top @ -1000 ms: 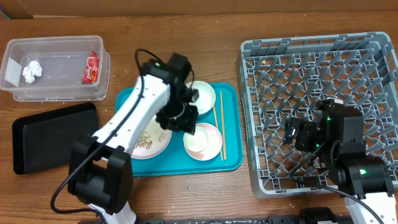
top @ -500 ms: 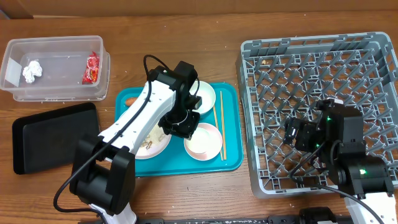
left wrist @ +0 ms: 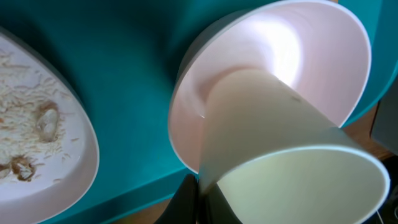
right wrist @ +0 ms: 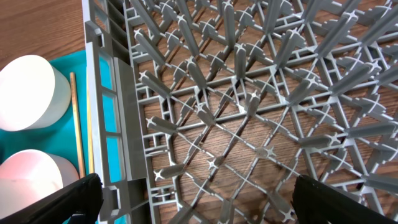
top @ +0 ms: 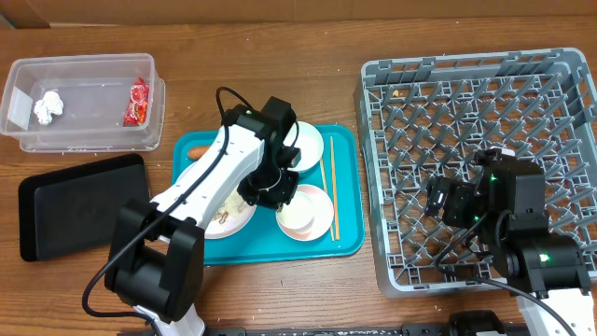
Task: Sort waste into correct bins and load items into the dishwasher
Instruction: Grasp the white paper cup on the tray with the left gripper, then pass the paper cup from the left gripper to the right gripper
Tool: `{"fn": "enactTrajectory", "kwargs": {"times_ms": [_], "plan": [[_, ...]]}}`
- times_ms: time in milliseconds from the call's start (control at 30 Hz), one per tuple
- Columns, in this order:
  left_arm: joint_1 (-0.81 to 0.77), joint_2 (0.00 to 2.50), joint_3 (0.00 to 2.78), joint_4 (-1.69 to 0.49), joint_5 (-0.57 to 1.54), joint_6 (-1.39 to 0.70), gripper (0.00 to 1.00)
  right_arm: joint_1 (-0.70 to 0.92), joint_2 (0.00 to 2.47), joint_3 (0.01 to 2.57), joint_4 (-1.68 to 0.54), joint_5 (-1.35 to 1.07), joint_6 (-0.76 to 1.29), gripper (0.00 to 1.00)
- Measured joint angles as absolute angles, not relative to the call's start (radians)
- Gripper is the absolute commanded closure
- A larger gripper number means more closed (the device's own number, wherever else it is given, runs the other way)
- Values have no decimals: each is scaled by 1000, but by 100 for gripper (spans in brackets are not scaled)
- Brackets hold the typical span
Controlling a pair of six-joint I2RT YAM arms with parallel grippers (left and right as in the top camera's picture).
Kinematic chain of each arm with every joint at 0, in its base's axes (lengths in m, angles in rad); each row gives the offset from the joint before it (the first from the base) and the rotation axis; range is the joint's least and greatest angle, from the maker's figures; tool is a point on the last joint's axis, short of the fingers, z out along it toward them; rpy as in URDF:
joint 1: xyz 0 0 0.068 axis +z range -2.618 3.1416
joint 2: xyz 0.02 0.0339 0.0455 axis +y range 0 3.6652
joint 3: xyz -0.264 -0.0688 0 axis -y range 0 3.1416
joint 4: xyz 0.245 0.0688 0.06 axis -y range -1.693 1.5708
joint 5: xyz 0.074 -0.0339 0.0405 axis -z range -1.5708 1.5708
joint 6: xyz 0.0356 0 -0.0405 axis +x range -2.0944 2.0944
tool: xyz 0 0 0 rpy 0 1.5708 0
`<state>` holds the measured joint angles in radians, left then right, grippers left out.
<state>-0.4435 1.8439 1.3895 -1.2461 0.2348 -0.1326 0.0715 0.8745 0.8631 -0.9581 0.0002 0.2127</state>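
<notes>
My left gripper (left wrist: 204, 190) is shut on the rim of the whitish-pink cup (left wrist: 280, 143), which tilts inside a white bowl (left wrist: 280, 37) on the teal tray (left wrist: 137, 56). From overhead the left gripper (top: 270, 191) sits between the plate (top: 224, 217) of rice scraps and the near bowl (top: 305, 211); the cup shows beside it. A second bowl (top: 305, 147), chopsticks (top: 328, 182) and the carrot (top: 197, 151) also lie on the tray. My right gripper (top: 443, 201) hangs open and empty over the grey dish rack (top: 485, 93).
At the back left, the clear tub (top: 84, 70) holds the paper ball (top: 47, 105) and red wrapper (top: 138, 101). The black tray (top: 79, 201) lies in front of it. The right wrist view shows rack pegs (right wrist: 249, 106) and the rack's left wall (right wrist: 106, 124).
My left gripper has closed onto the cup's rim and shifted slightly toward the near bowl. The right arm has not moved.
</notes>
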Motion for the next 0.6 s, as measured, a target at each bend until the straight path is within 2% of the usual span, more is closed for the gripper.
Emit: {"fn": "enactTrajectory", "kwargs": {"times_ms": [233,367,433,600], "plan": [[-357,1846,1621,-1391,268,-120,96,72,875,863,-953,78,226,0],[-211,1846,1748,-1371,484,-73,96,58,875,863,-870,124,280,0],[-146,1846,1760,-1343,627,-56,96,49,876,863,-783,57,275,0],[-78,1846,1760,-1331,971,25,96,47,937,864,-528,-391,205,0]]}}
